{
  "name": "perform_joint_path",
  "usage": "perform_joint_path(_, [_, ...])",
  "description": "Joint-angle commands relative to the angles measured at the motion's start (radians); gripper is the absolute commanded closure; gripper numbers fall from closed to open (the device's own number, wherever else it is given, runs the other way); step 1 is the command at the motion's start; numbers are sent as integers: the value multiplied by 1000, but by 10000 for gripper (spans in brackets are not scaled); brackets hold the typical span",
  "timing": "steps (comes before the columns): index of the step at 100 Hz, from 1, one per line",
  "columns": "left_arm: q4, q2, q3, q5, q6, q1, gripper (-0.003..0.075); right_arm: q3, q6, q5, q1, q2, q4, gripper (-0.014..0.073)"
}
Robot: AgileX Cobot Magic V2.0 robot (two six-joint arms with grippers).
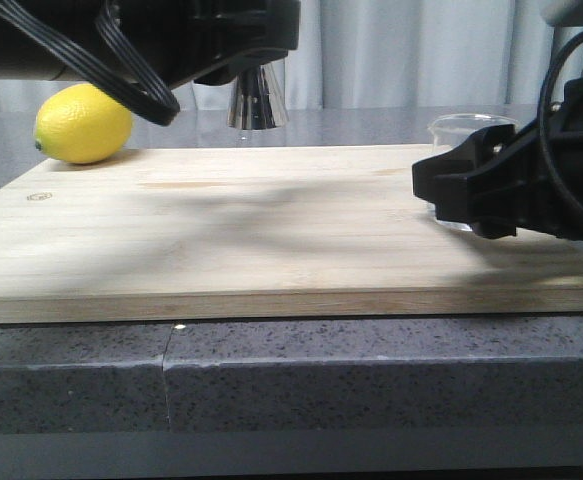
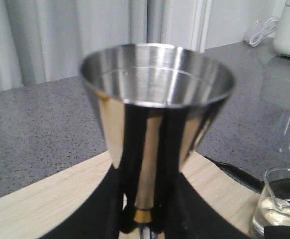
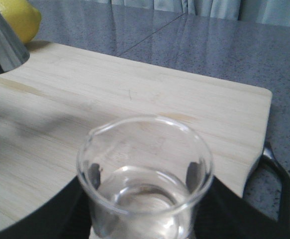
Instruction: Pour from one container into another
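Pre-pour stage: left gripper [image 2: 144,221] clamps shiny steel hourglass jigger [image 2: 157,104]; right gripper [image 3: 145,199] clasps small clear glass beaker [image 3: 145,174], needing lift and tilt.

surface: grey speckled countertop [image 1: 271,385] | on it: wooden cutting board [image 1: 271,240] under both pincers; lemon [image 1: 83,123] beside left pincer [image 1: 241,75]

No legible text, label or number anywhere, not even on the glass beaker [image 3: 145,179].
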State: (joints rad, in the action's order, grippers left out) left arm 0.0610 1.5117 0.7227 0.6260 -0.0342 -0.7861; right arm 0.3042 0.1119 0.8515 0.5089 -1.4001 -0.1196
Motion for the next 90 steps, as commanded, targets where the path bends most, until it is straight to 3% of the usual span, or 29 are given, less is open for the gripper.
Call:
perform_joint_path(1, [1,-44,27,83,-9,-7,739,22,8,89,0,20,13,338])
perform_joint_path(27, [1,-44,27,71,-9,-7,739,28,8,172,0,30,20,349])
perform_joint_path(47, [-1,-57,27,15,-35,-26,739,84,8,153,0,67,80,349])
perform_joint_path(90, [-1,-66,25,-23,-35,-55,739,354,117,-104,0,116,174,349])
